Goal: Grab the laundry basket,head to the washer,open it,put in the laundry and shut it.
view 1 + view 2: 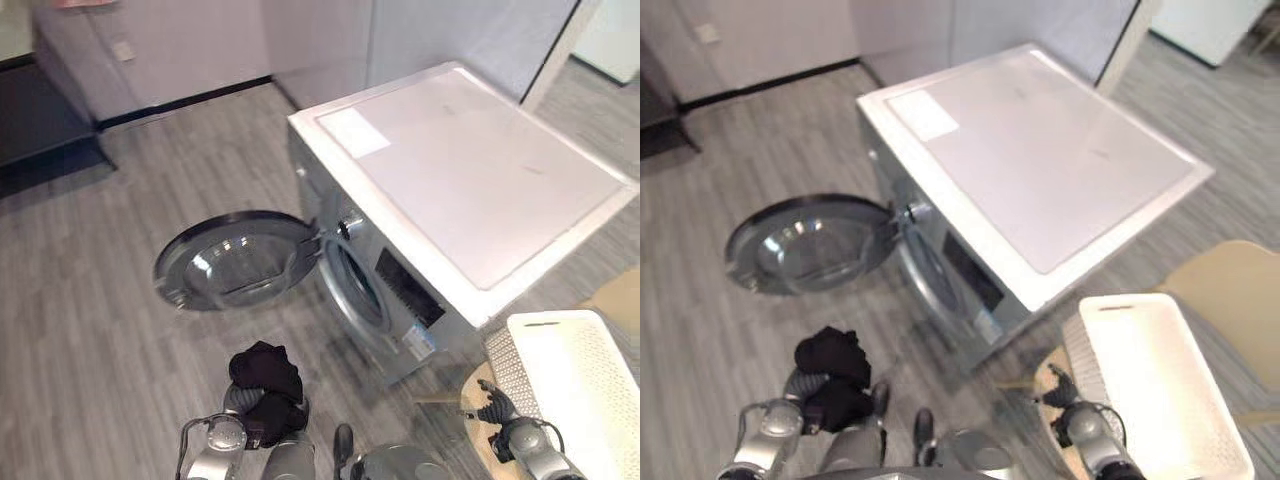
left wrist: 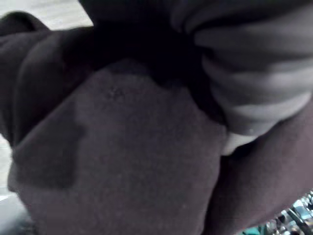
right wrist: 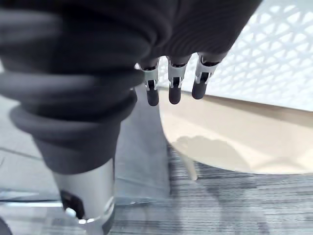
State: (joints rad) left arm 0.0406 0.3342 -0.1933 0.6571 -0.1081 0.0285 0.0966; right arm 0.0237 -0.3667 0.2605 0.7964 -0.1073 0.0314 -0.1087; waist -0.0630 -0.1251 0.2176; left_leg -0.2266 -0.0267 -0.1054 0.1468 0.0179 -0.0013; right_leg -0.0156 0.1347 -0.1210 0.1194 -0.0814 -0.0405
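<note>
While the washer (image 1: 470, 190) stands on the grey floor (image 1: 90, 330) with its round door (image 1: 235, 262) swung wide open towards the robot's left, the white laundry basket (image 1: 1160, 390) rests on a beige chair (image 1: 1230, 290) at the washer's right front corner, partly cut off in the left eye view. The left robot hand (image 1: 262, 412) is clamped on a bundle of black laundry (image 1: 266, 372) in front of the open drum; its wrist view adds only dark cloth pressed close, fingers hidden. The right robot hand (image 3: 171, 83) hangs beside the basket's wall, fingers straight and holding nothing.
</note>
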